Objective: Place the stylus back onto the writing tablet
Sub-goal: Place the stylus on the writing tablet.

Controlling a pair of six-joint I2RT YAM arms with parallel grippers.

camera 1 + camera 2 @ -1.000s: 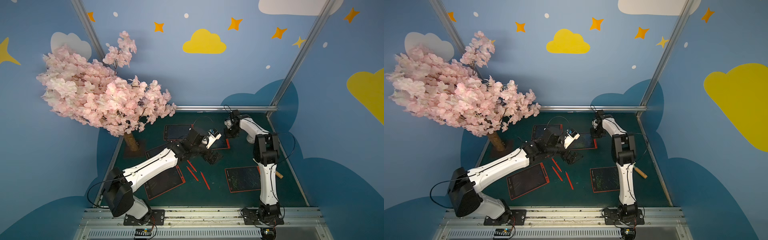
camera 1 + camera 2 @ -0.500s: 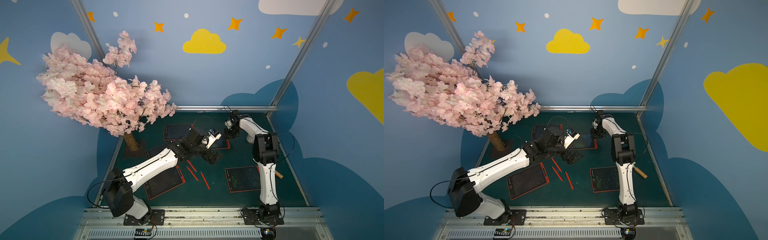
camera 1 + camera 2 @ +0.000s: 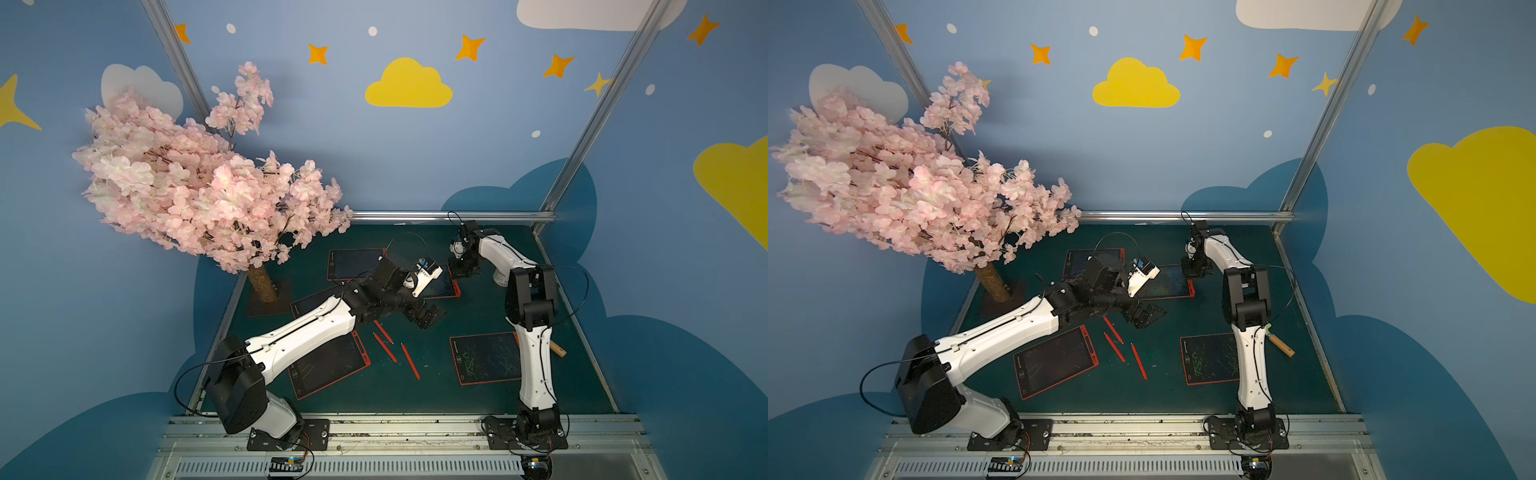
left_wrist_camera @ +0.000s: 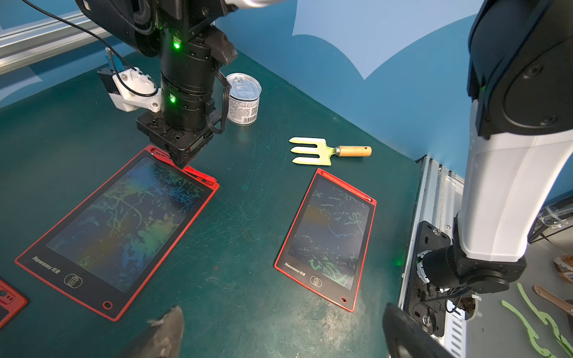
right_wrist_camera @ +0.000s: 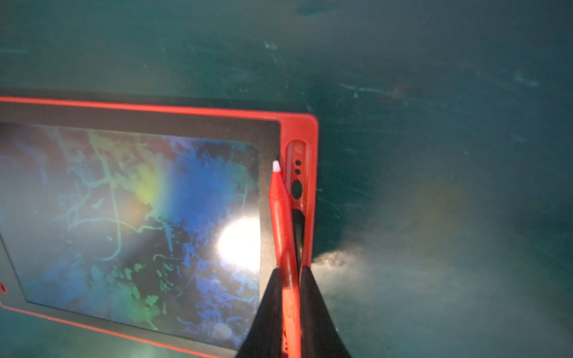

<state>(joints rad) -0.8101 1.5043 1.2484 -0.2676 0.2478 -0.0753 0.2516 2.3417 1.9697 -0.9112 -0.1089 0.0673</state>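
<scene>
Over the counter [image 3: 457, 395], the left tool [image 3: 432, 315] hangs spread near three loose pens [image 3: 384, 347]. Farther right, the right tool [image 5: 290, 272] pinches the stylus [image 5: 280, 210], its white tip at the tablet [image 5: 155, 107], just beside the edge slot [image 5: 296, 189].

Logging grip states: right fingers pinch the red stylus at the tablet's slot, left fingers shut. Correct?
No: the left fingers stand wide open, per the left wrist view. The right fingers do pinch the red stylus at the slot of the tablet.
</scene>
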